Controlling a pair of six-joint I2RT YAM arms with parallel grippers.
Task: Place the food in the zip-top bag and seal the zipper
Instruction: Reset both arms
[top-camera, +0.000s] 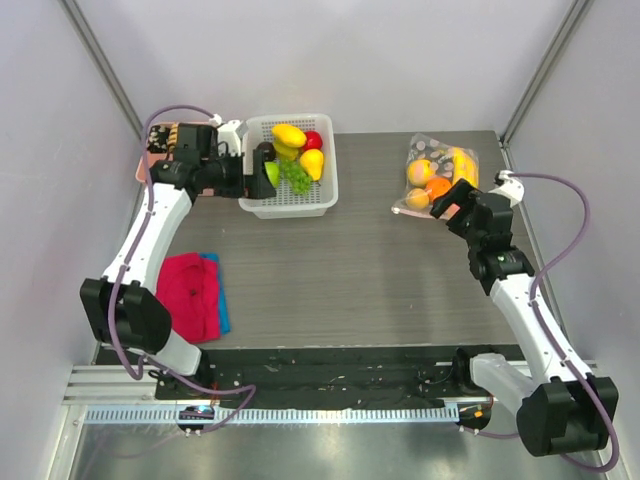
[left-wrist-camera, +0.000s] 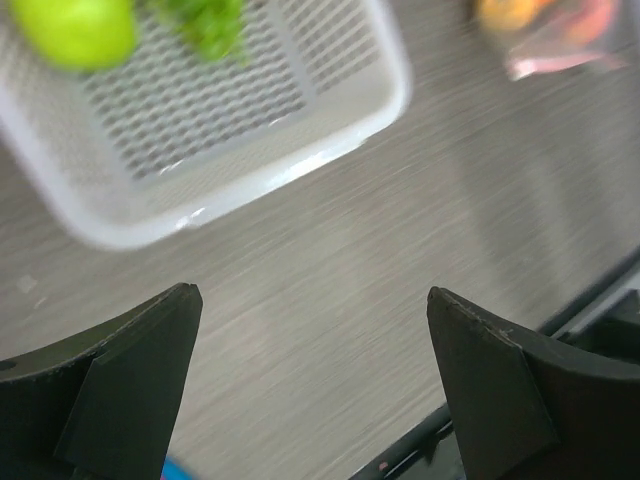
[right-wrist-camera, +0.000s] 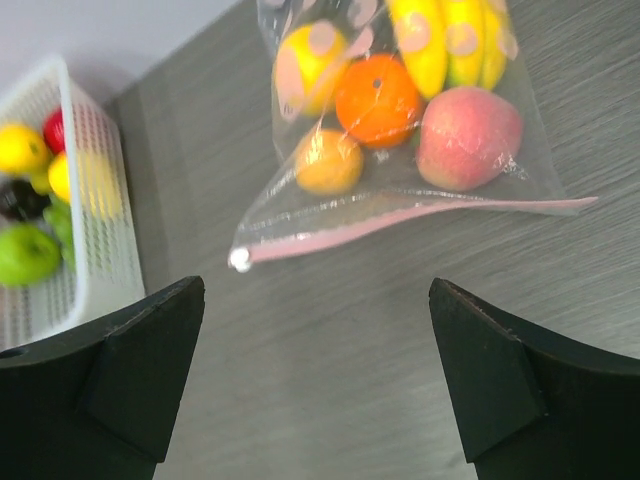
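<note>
The clear polka-dot zip-top bag (top-camera: 440, 168) lies flat at the back right of the table. It holds a banana (right-wrist-camera: 445, 40), a lemon (right-wrist-camera: 308, 62), an orange (right-wrist-camera: 377, 98), a peach (right-wrist-camera: 468, 135) and a small yellow-orange fruit (right-wrist-camera: 330, 160). Its pink zipper (right-wrist-camera: 400, 222) faces my right gripper, with a white slider (right-wrist-camera: 240, 260) at the left end. My right gripper (right-wrist-camera: 315, 370) is open and empty, just short of the zipper. My left gripper (left-wrist-camera: 312, 380) is open and empty, at the left side of the white basket (top-camera: 325, 190), which holds more food (top-camera: 290, 135).
In the basket I see a green apple (left-wrist-camera: 75, 28) and green grapes (left-wrist-camera: 205, 22). A red cloth (top-camera: 190, 295) lies on a blue one at the front left. A pink tray (top-camera: 160, 140) sits at the back left, mostly behind the left arm.
</note>
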